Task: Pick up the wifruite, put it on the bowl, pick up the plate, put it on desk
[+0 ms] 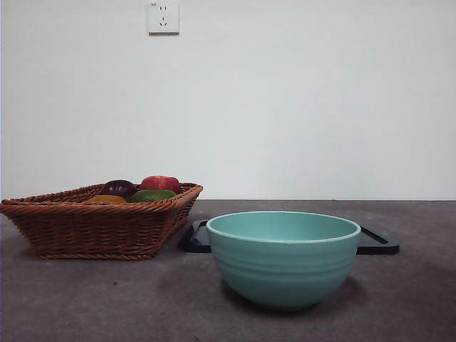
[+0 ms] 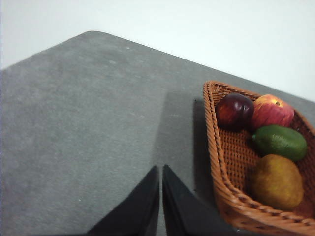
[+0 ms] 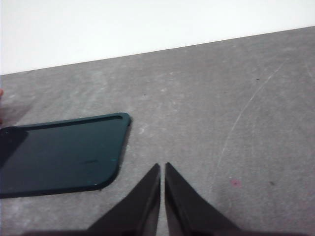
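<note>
Wifruite [image 2: 277, 181]: lying in wicker basket [image 2: 222, 172] beside green fruit [image 2: 280, 141], near basket's front corner; untouched.
Bowl [image 1: 283, 256]: upright on desk [image 1: 85, 299], in front of dark plate [image 3: 59, 155] (probably staged for easy drop-in).
Left gripper [image 2: 161, 173]: jaws pressed together, empty, poised over bare desk just beside basket rim; wifruite near, off to one side.
Right gripper [image 3: 163, 169]: jaws together, empty, near plate's corner, waiting.

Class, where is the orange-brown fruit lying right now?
The fruit lies in the wicker basket on the left of the front view, beside the green fruit; left of the bowl.
</note>
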Robot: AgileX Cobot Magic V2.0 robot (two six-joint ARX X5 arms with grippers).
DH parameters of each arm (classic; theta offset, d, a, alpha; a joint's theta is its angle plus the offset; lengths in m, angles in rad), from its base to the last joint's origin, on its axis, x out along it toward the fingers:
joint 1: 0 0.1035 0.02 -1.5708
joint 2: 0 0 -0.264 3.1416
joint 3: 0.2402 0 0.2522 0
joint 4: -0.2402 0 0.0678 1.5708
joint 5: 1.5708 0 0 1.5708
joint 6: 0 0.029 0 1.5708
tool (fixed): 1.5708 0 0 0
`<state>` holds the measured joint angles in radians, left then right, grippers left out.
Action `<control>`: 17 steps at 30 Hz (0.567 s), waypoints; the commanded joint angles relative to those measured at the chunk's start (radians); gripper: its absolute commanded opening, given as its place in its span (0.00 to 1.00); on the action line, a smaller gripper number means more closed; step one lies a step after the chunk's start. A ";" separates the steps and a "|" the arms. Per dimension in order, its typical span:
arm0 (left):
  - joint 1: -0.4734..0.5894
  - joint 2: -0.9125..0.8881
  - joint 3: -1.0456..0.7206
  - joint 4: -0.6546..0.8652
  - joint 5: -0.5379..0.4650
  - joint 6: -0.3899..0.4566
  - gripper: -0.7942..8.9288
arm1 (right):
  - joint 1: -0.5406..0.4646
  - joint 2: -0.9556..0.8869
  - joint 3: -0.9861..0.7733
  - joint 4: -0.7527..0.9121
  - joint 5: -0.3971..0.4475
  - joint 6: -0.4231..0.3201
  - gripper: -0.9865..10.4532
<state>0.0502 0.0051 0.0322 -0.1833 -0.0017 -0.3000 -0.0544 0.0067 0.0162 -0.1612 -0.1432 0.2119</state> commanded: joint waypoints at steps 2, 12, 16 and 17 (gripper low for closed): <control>0.002 -0.002 0.011 -0.020 0.024 -0.061 0.09 | -0.002 -0.003 0.013 0.002 -0.007 0.071 0.09; 0.002 0.031 0.189 -0.089 0.040 -0.102 0.09 | -0.002 0.035 0.207 -0.039 -0.006 0.080 0.09; 0.002 0.089 0.289 -0.118 0.091 -0.069 0.09 | -0.002 0.104 0.322 -0.111 -0.020 0.068 0.09; 0.002 0.113 0.324 -0.144 0.107 -0.050 0.09 | -0.002 0.130 0.361 -0.145 -0.027 0.063 0.09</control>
<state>0.0502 0.1005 0.3214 -0.3202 0.0917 -0.3813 -0.0544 0.1200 0.3431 -0.2958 -0.1638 0.2775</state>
